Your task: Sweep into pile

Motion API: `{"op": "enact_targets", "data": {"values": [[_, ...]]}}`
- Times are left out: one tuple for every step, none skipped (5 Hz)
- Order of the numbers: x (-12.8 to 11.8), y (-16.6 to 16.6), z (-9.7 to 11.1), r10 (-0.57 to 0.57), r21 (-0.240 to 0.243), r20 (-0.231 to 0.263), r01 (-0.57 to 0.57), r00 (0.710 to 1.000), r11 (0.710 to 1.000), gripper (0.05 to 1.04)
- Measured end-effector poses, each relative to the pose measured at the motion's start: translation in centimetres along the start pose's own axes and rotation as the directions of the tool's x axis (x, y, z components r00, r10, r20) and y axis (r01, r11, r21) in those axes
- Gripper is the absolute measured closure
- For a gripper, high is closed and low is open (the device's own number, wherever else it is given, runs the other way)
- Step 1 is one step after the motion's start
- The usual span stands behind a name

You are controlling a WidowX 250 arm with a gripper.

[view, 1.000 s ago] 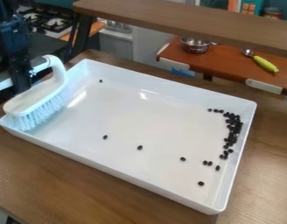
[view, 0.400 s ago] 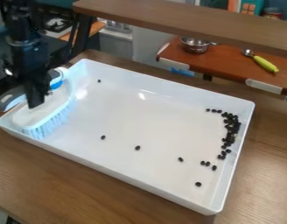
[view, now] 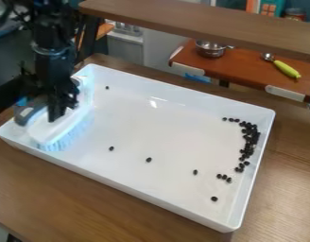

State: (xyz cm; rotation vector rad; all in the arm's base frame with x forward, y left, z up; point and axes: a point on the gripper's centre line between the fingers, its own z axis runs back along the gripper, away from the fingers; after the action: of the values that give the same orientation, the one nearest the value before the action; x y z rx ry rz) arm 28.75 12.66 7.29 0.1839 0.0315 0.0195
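In the camera view, the white brush [view: 47, 133] is held inside the left end of the tray [view: 164, 142], clamped between the gripper's [view: 61, 112] jaws. Black beans [view: 249, 140] are clustered near the right edge; others are scattered.
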Motion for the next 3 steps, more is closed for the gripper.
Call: {"op": "enact_targets", "data": {"values": [[0.7,-3.4,0.7,0.010,-0.014,-0.035,-0.010,0.999,1.000,0.591],[1.2,-6.0,1.2,0.030,-0.025,-0.066,-0.032,0.997,0.999,0.591],[1.6,-8.7,1.6,0.040,-0.036,-0.086,-0.043,0.996,0.998,0.591]]}}
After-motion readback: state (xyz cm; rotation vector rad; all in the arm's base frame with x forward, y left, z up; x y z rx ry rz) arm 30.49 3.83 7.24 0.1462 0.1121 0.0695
